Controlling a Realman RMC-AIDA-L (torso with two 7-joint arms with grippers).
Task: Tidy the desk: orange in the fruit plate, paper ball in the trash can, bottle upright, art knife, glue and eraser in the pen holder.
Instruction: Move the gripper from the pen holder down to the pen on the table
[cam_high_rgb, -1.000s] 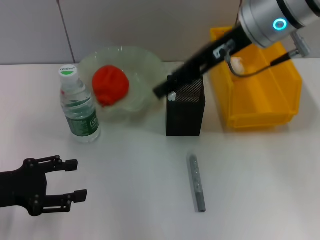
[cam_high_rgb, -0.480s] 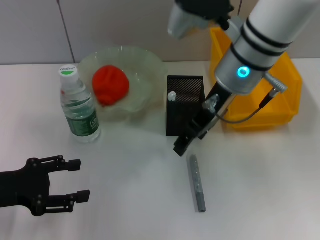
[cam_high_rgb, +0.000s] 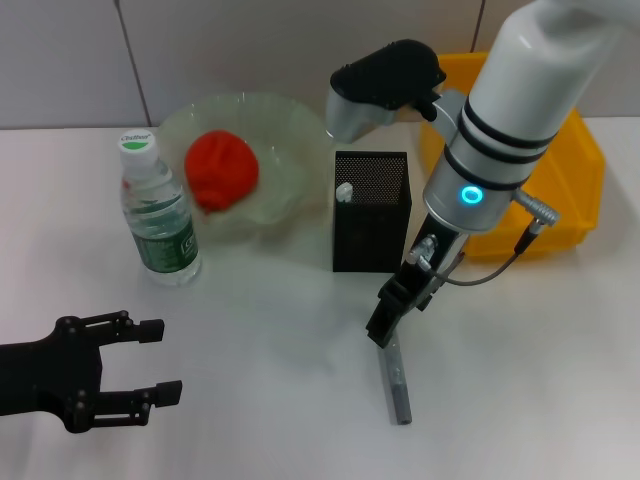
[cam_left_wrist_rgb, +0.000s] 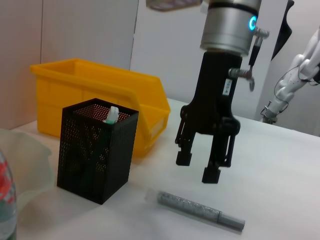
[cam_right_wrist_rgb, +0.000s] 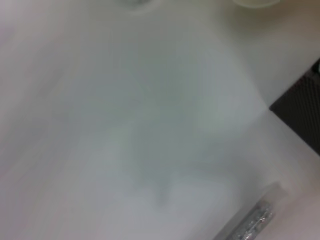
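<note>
The right gripper hangs fingers-down just above the near-holder end of the grey knife, its jaws apart and holding nothing — the left wrist view shows the gap plainly; just behind it stands the pen holder, with a small white-tipped thing poking up inside; whether that is glue or eraser I cannot tell; behind and to its right sits the trash can, its contents hidden by the arm; behind and to its left the plate holds the orange; farther left the bottle stands upright on the counter; the knife lies flat, reaching from under the gripper toward the counter's near edge, with bare counter on both sides of it; the left gripper rests far to the left near the front edge, open and empty — well apart from everything; since half a second ago the right gripper has dropped from beside the holder to the knife's end; a second ago it was over the holder.
</note>
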